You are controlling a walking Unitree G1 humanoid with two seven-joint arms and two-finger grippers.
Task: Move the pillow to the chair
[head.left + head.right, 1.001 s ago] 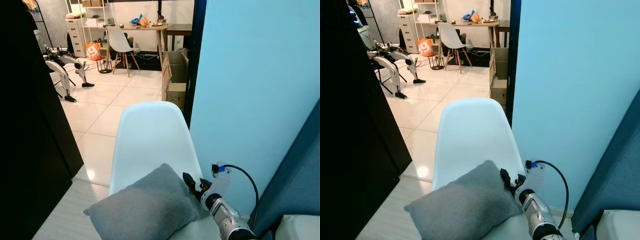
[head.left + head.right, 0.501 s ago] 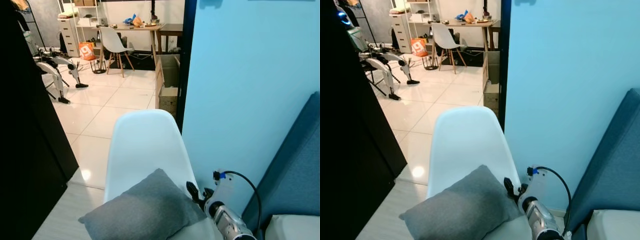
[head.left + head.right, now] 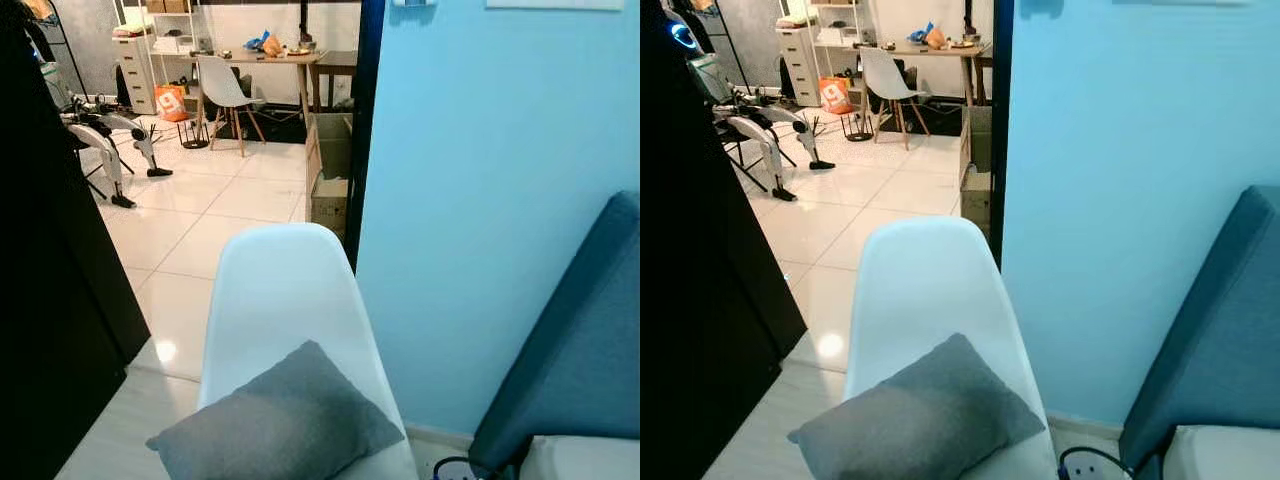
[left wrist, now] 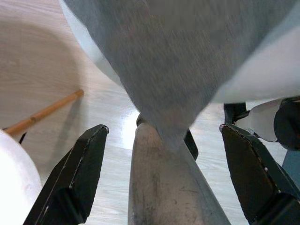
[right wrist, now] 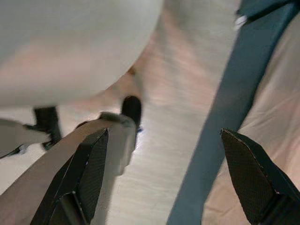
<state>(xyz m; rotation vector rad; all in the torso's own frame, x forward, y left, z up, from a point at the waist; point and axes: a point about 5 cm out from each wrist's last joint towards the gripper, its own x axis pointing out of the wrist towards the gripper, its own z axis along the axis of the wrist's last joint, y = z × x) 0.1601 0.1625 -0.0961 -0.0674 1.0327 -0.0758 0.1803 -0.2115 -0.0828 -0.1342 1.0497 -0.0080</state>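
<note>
The grey pillow [image 3: 275,425] lies on the seat of the white chair [image 3: 283,290], tilted, one corner pointing up toward the backrest at 12 o'clock and another hanging past the seat's front edge at 8 o'clock. A light blue wall [image 3: 490,180] stands at 3 o'clock of the chair, with a bed's dark blue headboard [image 3: 580,340] at 4 o'clock. At 11 o'clock, across the white tiled floor [image 3: 200,215], a second white chair [image 3: 222,85] sits at a wooden worktop [image 3: 270,55]. The left end effector [image 4: 159,183] hangs above the pillow's overhanging corner, its two black fingers [image 4: 75,173] spread wide and holding nothing. The right end effector [image 5: 161,180] is low beside the chair and the bed's edge, fingers [image 5: 251,176] likewise wide apart and empty.
</note>
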